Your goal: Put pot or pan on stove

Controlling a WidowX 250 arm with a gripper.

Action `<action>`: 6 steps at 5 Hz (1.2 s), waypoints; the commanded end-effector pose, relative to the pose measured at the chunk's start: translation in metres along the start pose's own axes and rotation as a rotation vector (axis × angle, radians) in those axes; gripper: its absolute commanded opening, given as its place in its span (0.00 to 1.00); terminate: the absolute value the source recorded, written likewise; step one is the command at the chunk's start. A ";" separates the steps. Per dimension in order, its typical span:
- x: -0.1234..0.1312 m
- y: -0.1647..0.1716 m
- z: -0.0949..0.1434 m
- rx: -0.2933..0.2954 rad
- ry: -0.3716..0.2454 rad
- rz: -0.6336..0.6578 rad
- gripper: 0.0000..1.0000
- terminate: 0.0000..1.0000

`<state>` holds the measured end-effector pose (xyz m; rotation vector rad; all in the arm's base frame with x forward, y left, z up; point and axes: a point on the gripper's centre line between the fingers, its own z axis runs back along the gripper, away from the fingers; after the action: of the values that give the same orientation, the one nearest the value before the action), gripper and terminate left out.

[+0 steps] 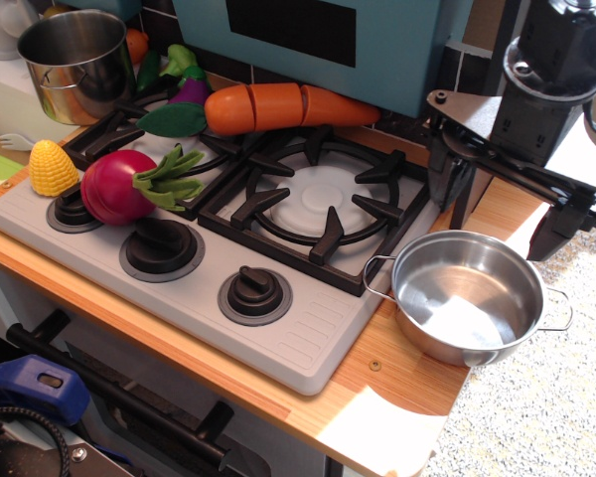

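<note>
The small shallow steel pan (467, 298) with two thin wire loop handles sits upright and empty on the wooden counter (397, 388), just right of the stove. The grey toy stove (308, 343) has black burner grates; its right burner (318, 199) has nothing on it. Three black knobs (255, 294) line its front. My black gripper (497, 204) hangs just behind and above the pan. Its fingers are spread wide apart, open and holding nothing. It does not touch the pan.
A taller steel pot (74, 60) stands at the back left. A toy carrot (288, 107), an eggplant (189, 94), a red radish (119, 187) and a corn cob (53, 167) lie on the stove's left and back. The counter's edge runs just right of the pan.
</note>
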<state>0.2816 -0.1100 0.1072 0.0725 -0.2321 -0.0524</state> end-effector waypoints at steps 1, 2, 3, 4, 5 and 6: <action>0.000 0.000 0.000 0.000 0.000 0.000 1.00 0.00; -0.008 -0.015 -0.011 -0.044 -0.003 -0.062 1.00 0.00; -0.016 -0.027 -0.025 -0.063 -0.040 -0.135 1.00 0.00; -0.018 -0.031 -0.041 -0.095 -0.070 -0.164 1.00 0.00; -0.022 -0.040 -0.055 -0.104 -0.104 -0.157 1.00 0.00; -0.022 -0.042 -0.072 -0.145 -0.138 -0.163 1.00 0.00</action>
<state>0.2770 -0.1474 0.0135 -0.0541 -0.3271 -0.2348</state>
